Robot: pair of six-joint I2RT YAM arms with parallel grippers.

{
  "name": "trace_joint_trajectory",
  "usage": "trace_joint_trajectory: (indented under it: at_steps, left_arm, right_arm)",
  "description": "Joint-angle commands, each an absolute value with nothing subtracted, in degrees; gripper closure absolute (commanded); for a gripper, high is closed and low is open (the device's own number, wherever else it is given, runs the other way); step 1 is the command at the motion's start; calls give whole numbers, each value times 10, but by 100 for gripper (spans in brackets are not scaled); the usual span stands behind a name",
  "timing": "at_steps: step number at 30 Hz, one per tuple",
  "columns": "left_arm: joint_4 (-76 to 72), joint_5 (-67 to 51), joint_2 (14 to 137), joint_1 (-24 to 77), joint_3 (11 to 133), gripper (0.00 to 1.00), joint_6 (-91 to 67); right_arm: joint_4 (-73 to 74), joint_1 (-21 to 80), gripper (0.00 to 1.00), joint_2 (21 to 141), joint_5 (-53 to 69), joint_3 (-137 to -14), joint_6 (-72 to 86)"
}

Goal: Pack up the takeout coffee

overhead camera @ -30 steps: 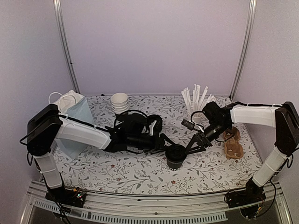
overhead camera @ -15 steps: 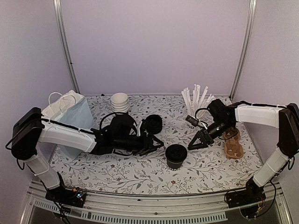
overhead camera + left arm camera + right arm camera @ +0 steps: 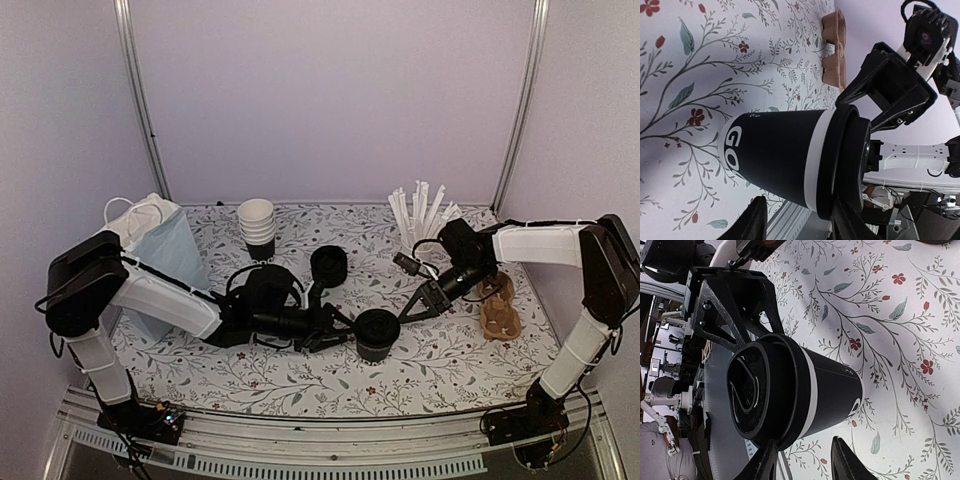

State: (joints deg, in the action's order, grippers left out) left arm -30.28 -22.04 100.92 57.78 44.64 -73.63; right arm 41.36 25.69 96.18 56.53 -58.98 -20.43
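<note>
Takeout coffee (image 3: 377,333) upright, lid (image 3: 377,323) on, mid-table (image 3: 300,385) between both arms | left gripper (image 3: 342,328) jaws parted, empty, just beside it | right gripper (image 3: 411,309) parted, empty, near | I judge the cup light, thin-walled, crushable: grip the wall below the rim, gently.

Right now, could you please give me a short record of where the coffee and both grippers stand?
coffee: black cup upright on the floral table, black lid fitted on
left gripper: low at the cup's left side, jaws apart, not closed on it
right gripper: low at the cup's right side, jaws apart
bag: pale blue bag standing at far left
carrier: brown pulp tray at far right
back row: stacked cups, straws
</note>
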Motion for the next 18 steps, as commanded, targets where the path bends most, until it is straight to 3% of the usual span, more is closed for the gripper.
trace_joint_trajectory:
  at_steps: [1, 18]
  left_arm:
    - [-350, -255, 1035, 585, 465, 55, -744]
    - [-284, -281, 1072, 558, 467, 61, -731]
  right_arm:
    - [402, 255, 62, 971, 574, -601, -199]
    - [399, 258, 63, 1024, 570, -597, -193]
